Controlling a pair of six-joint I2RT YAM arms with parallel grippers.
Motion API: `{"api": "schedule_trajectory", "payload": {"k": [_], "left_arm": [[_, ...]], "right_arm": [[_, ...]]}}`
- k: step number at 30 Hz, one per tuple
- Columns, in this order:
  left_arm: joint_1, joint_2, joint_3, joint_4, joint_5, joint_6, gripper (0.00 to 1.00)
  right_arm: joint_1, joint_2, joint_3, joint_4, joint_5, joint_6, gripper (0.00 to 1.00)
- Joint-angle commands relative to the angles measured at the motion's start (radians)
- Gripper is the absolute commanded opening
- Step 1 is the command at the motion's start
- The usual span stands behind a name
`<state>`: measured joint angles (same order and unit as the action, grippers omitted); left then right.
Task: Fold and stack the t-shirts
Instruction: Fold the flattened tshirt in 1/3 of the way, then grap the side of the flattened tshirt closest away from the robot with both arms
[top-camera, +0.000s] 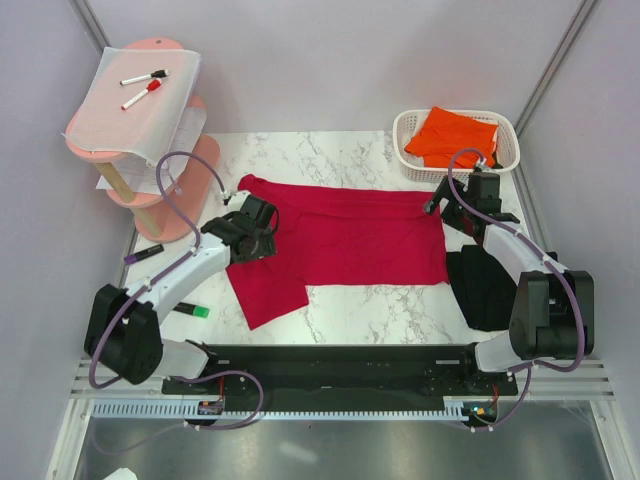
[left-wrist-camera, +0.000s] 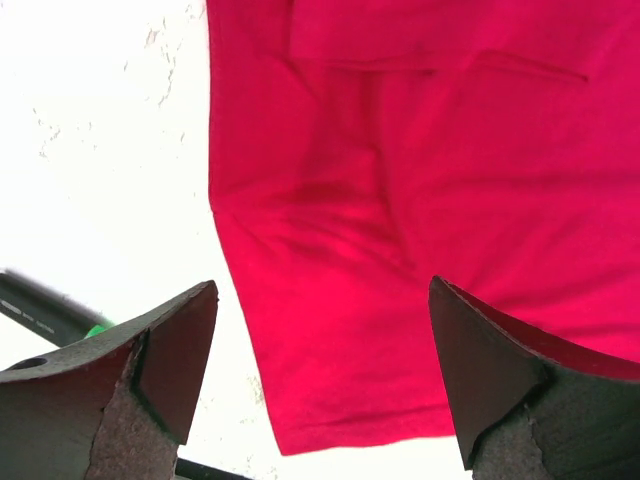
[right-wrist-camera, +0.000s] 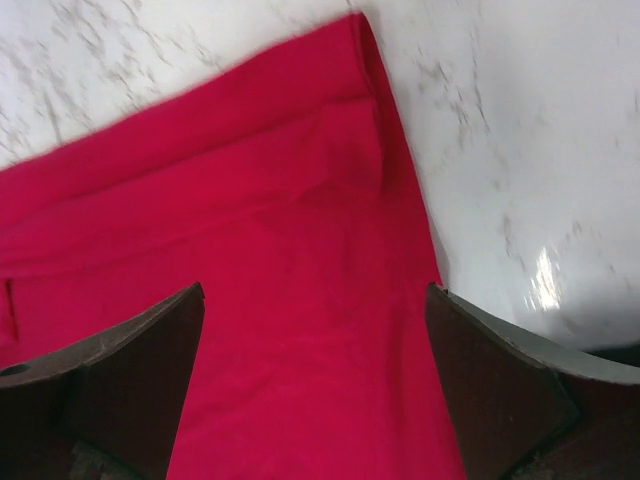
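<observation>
While left gripper (left-wrist-camera: 321, 283) and right gripper (right-wrist-camera: 315, 287) gape empty, the red t-shirt (top-camera: 350, 240) lies beneath.

No text, label or number can be read anywhere. The black marker pen (left-wrist-camera: 35, 312) bears small pale marks, too blurred to make out.

Crimson t-shirt (top-camera: 350, 240), black t-shirt (top-camera: 485, 290), orange t-shirt (top-camera: 455, 135) (white basket (top-camera: 508, 150)), grey-veined white table (top-camera: 370, 310).

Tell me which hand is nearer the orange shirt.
Right. The right hand is just beside the basket holding the orange shirt; the left hand is over the red shirt's opposite end.
</observation>
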<state>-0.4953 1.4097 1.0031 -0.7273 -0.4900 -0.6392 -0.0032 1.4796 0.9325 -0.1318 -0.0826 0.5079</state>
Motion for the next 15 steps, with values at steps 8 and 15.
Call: {"api": "schedule_trajectory", "payload": {"k": [8, 15], "left_arm": [[-0.003, -0.216, -0.218, 0.078, 0.123, -0.094, 0.92], [-0.006, -0.196, -0.267, 0.077, 0.156, -0.120, 0.92]], "right_arm": [[-0.004, -0.185, -0.210, -0.100, -0.003, 0.057, 0.95], [-0.004, -0.268, -0.282, -0.158, -0.014, 0.081, 0.82]]}}
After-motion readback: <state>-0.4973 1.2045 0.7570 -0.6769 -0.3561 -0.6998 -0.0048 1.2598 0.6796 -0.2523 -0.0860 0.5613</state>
